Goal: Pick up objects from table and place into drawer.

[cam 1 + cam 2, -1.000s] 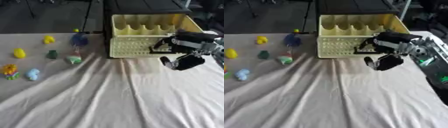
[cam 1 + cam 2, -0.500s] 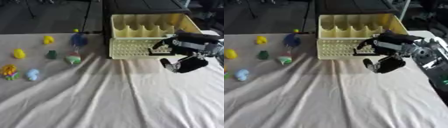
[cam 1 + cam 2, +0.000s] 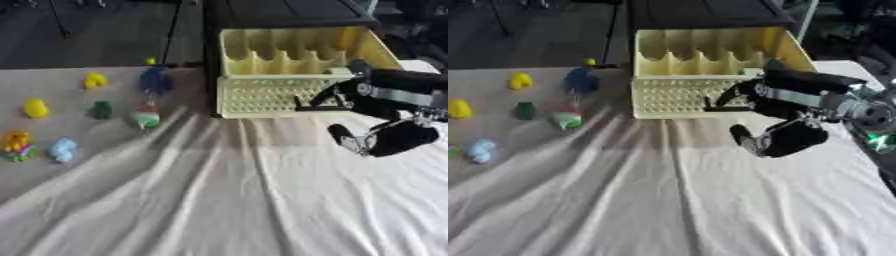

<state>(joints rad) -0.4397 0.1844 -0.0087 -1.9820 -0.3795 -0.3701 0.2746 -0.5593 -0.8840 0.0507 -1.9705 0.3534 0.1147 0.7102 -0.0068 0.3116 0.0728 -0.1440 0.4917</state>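
Currently, your right hand's fingers [image 3: 741, 137] are curled and hold nothing you can confirm; the right hand [image 3: 785, 137] is at the drawer's [image 3: 297, 75] front, by the black handle. The drawer stands open and looks empty. The toys [image 3: 144, 117] lie well apart at far left, untouched. Judge this as the end of the drawer-opening step: draw the right hand back from the handle, then reach for the toys with the left. Compared with a second ago, the hand has shifted only slightly; the toys have not moved. Your left hand shows in neither view.
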